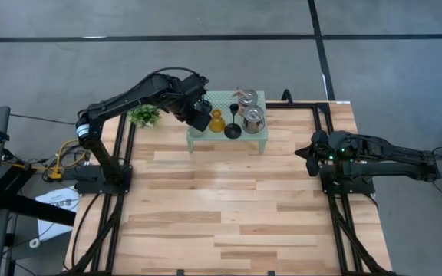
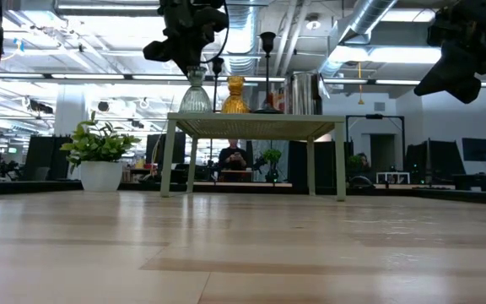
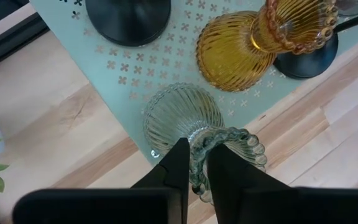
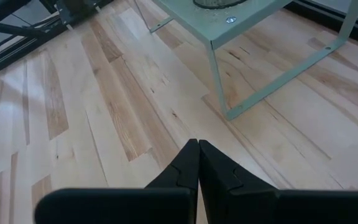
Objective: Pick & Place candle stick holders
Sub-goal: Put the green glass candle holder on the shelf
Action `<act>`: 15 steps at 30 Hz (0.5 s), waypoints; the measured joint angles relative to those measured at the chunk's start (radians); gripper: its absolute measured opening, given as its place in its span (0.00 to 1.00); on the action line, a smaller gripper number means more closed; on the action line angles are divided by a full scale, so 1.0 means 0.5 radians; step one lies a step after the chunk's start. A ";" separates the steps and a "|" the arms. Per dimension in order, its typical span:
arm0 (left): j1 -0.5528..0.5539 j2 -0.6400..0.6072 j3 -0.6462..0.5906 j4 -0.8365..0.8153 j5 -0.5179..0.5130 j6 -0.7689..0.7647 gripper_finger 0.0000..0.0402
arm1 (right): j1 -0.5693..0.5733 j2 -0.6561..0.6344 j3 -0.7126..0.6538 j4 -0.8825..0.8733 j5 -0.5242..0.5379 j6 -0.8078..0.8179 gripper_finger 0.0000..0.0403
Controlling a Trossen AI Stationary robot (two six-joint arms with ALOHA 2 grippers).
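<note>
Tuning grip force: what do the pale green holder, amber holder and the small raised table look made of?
Pale green holder: likely ribbed clear glass, see-through, left gripper slightly open at its neck. Amber holder: ribbed translucent glass, glossy. Raised table: probably painted perforated sheet metal, matte mint.

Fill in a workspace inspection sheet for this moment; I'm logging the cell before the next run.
Surface: wooden table, bare planks in front; pale green stand at its far edge.
Job's things: pale green glass holder, amber holder, black stemmed holder and silvery jar holders all on the stand.
Clutter: potted plant beside the stand.
Grippers: left gripper slightly open at the pale green glass holder's neck; right gripper shut, empty, above the table's right side.
Cables: yellow bundle off the table's left edge.
Surroundings: person seated far behind.
</note>
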 joint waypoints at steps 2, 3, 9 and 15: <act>0.000 0.001 0.001 0.004 0.001 0.000 0.11 | 0.001 0.001 0.001 0.000 -0.001 -0.001 0.00; 0.000 0.001 0.000 0.004 -0.001 0.001 0.12 | 0.000 0.000 0.000 0.000 -0.002 -0.001 0.00; 0.000 0.005 -0.002 -0.004 -0.008 0.015 0.18 | 0.000 0.000 0.001 0.000 -0.007 -0.004 0.00; -0.001 0.006 -0.004 -0.003 -0.007 0.016 0.24 | 0.000 0.000 0.001 -0.001 -0.007 -0.004 0.00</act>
